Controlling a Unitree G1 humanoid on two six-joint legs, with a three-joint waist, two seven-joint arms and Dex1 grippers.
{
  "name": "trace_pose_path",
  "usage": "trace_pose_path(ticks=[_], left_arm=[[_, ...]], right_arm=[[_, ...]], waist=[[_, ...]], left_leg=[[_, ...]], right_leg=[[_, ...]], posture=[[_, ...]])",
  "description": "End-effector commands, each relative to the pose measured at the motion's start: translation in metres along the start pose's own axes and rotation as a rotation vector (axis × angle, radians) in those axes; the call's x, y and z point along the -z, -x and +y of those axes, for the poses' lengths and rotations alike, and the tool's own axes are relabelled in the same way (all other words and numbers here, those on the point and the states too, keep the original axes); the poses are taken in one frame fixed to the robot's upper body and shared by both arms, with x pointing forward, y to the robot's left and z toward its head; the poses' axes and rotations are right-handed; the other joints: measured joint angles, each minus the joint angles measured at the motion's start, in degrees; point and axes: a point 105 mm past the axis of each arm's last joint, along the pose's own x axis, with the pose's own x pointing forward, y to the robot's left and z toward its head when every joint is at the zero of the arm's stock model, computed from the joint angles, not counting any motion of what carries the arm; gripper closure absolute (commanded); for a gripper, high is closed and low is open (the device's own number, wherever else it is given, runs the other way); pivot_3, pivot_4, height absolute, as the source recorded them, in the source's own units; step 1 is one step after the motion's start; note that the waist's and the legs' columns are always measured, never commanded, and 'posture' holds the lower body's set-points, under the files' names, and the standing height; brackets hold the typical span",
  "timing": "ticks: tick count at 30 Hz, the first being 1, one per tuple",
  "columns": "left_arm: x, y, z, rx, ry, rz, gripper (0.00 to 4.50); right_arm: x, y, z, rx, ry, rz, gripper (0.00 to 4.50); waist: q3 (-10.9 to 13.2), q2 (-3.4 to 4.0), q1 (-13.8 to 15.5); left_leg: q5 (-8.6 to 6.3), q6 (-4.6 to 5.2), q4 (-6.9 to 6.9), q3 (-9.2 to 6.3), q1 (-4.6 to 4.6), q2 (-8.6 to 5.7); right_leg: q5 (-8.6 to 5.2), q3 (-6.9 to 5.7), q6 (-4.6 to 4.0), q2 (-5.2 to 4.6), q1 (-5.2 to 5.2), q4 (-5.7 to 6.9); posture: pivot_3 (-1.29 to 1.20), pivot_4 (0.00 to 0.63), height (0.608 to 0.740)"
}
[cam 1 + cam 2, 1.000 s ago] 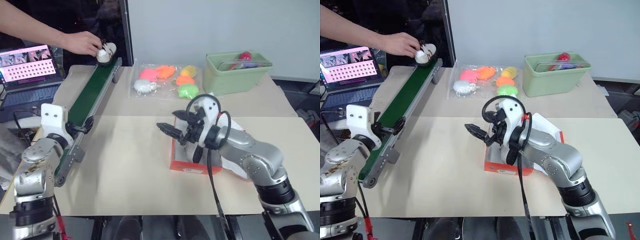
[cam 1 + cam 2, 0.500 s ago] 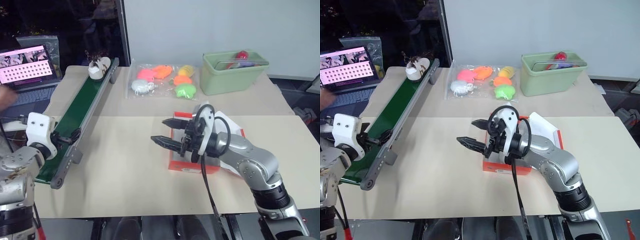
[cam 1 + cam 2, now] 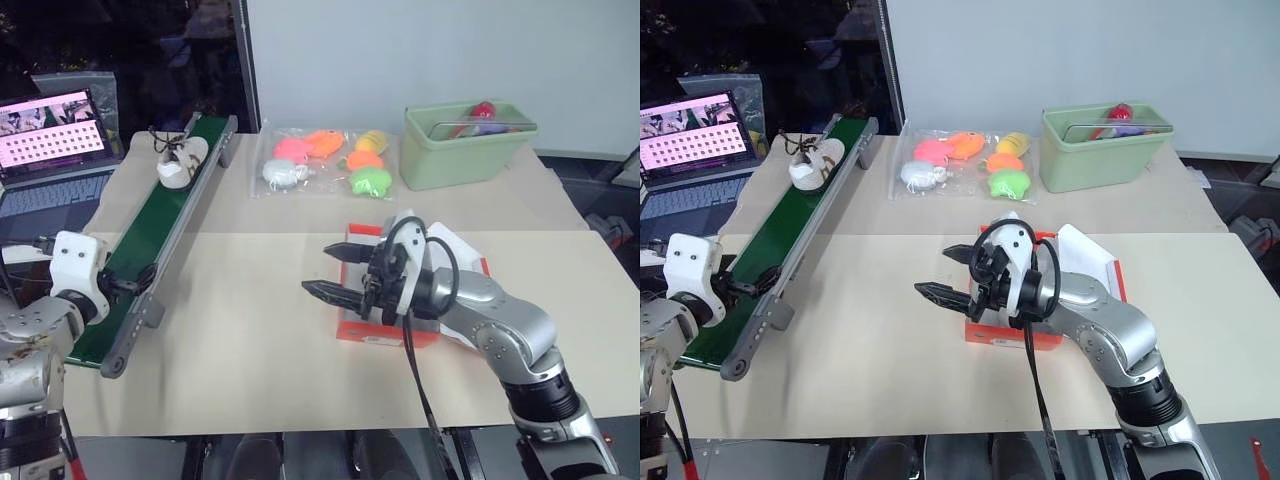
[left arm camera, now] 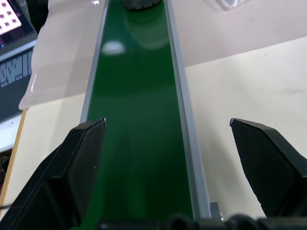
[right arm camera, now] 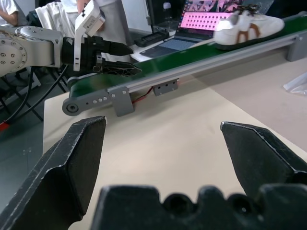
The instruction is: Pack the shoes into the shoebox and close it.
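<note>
One white shoe (image 3: 178, 160) with dark laces lies on the green conveyor belt (image 3: 150, 235), near its far end; it also shows as the shoe (image 5: 247, 26) in the right wrist view. My left gripper (image 3: 128, 285) is open and straddles the belt's near end (image 4: 139, 158), well short of the shoe. The red-orange shoebox (image 3: 372, 332) lies at mid-table with its white inside (image 3: 452, 250) partly hidden by my right arm. My right gripper (image 3: 320, 270) hovers open and empty just left of the box, pointing toward the belt.
A clear bag of bright soft toys (image 3: 325, 160) and a pale green tub (image 3: 470, 140) sit at the table's far side. A laptop (image 3: 50, 130) stands left of the belt. Bare tabletop (image 3: 250, 340) lies between belt and box.
The person's hand has let go of the shoe and withdrawn. The shoe has ridden down the belt toward me. My left gripper has shifted a little left and down.
</note>
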Motion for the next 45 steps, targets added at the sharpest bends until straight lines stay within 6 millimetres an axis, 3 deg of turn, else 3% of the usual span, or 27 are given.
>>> trace_pose_path(ticks=[1,22,29,33,36,38,45], left_arm=[[-0.015,0.001,0.011,-0.042,-0.039,-0.041,0.08],[-0.007,-0.007,0.015,-0.059,-0.028,-0.039,0.08],[-0.001,-0.012,0.012,-0.055,-0.006,-0.025,0.08],[-0.008,-0.016,0.003,-0.02,0.013,-0.052,0.08],[-0.013,-0.017,0.0,-0.005,0.009,-0.068,0.66],[-0.016,-0.019,-0.001,-0.006,0.006,-0.071,1.37],[-0.049,-0.024,-0.007,-0.051,0.015,-0.188,1.37]], right_arm=[[-0.01,0.002,0.0,0.02,0.022,-0.03,0.0],[-0.019,0.001,-0.006,0.072,0.026,-0.066,0.0],[-0.027,0.001,-0.005,0.072,0.031,-0.088,0.0],[-0.033,0.002,-0.007,0.08,0.034,-0.105,0.0],[-0.036,0.002,-0.008,0.089,0.034,-0.111,0.0],[-0.037,0.003,-0.01,0.094,0.033,-0.113,0.0],[-0.039,0.004,-0.015,0.122,0.026,-0.115,0.0]], waist=[[0.0,0.0,0.03],[0.0,0.0,0.01],[0.0,0.0,0.01],[0.0,0.0,0.01],[0.0,-0.01,0.36],[-0.01,-0.01,0.8],[-0.01,-0.02,1.35]], left_leg=[[0.0,0.0,0.0,0.0,0.0,0.0],[0.0,0.0,0.0,0.01,0.01,-0.01],[0.0,0.0,0.0,0.0,0.01,-0.02],[0.0,0.0,0.0,0.01,0.01,-0.01],[0.0,0.0,0.0,0.0,0.01,-0.02],[0.0,0.0,0.0,-0.01,0.01,-0.05],[0.01,-0.01,0.04,0.0,0.0,-0.05]], right_leg=[[0.0,0.0,0.0,0.0,0.0,0.01],[0.0,0.0,0.0,-0.02,-0.01,0.06],[0.0,0.0,0.0,-0.02,-0.01,0.06],[0.0,0.0,0.0,-0.02,-0.01,0.08],[0.0,0.0,0.0,-0.03,-0.01,0.1],[0.0,-0.01,0.0,-0.05,-0.01,0.11],[0.0,-0.01,0.0,-0.03,-0.01,0.12]], posture=[[0.0,0.15,0.729],[0.0,0.15,0.729],[0.0,0.15,0.729],[0.0,0.15,0.729],[0.0,0.15,0.729],[0.0,0.15,0.729],[0.0,0.15,0.729]])
